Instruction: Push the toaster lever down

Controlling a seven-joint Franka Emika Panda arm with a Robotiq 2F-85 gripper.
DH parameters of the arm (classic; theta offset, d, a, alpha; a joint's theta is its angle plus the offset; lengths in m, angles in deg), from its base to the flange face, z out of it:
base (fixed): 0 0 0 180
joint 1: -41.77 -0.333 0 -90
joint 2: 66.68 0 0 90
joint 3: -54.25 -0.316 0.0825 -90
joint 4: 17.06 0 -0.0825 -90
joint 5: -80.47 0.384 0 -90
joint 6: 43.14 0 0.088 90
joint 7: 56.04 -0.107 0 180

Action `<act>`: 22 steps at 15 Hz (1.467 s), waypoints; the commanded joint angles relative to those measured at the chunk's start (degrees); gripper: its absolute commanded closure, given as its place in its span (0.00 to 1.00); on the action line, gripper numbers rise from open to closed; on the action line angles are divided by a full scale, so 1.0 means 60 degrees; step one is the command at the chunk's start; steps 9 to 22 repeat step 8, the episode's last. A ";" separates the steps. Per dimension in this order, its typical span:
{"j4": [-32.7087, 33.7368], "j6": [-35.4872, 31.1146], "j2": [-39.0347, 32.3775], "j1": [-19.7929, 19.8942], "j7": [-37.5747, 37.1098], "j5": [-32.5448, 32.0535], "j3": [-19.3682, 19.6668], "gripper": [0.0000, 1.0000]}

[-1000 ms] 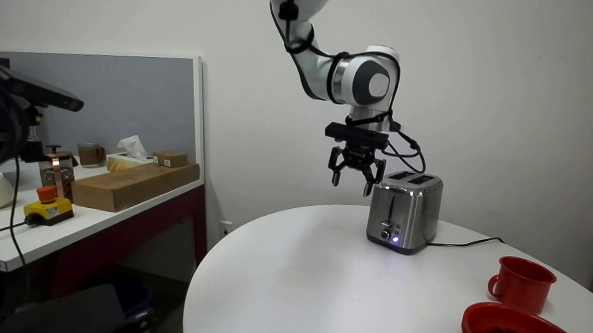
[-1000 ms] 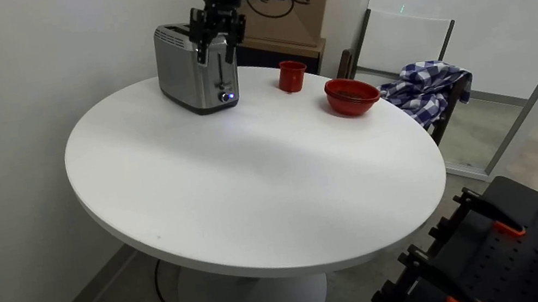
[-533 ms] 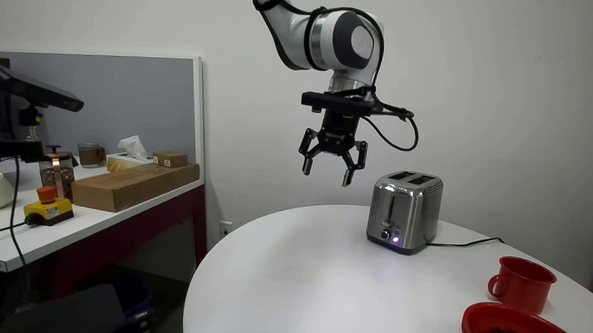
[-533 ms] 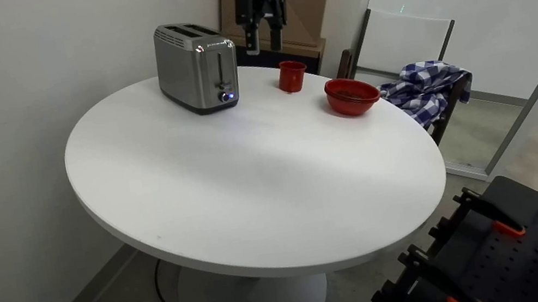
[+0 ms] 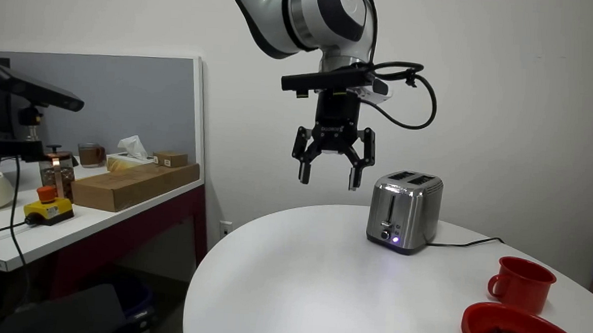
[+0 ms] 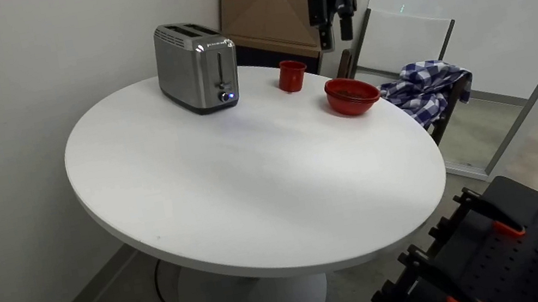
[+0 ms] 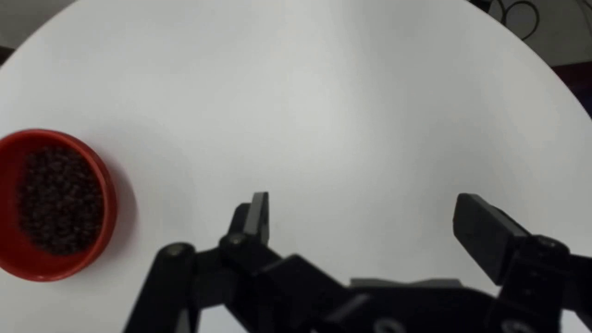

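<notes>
Backing away from the boxy brushed-steel toaster (image 5: 406, 214) near the far edge of the round white table (image 5: 290, 283), the black two-fingered gripper (image 5: 329, 179) is holding nothing, fingers (image 5: 355, 178) wide. The small dark toaster lever (image 5: 386, 223) is sitting low; pushing is probably finished, next likely calling for retreat, open room lying between.

My wrist view looks down, apparently closer, on the table (image 7: 319, 120) both exterior views share aslant.
</notes>
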 commanded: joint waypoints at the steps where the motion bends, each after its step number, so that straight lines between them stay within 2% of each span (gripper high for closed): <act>1: -0.0143 0.0022 0.0092 -0.0162 -0.0125 -0.0069 0.0172 0.00; 22: -0.0259 0.0021 0.0146 -0.0201 -0.0255 -0.0095 0.0167 0.00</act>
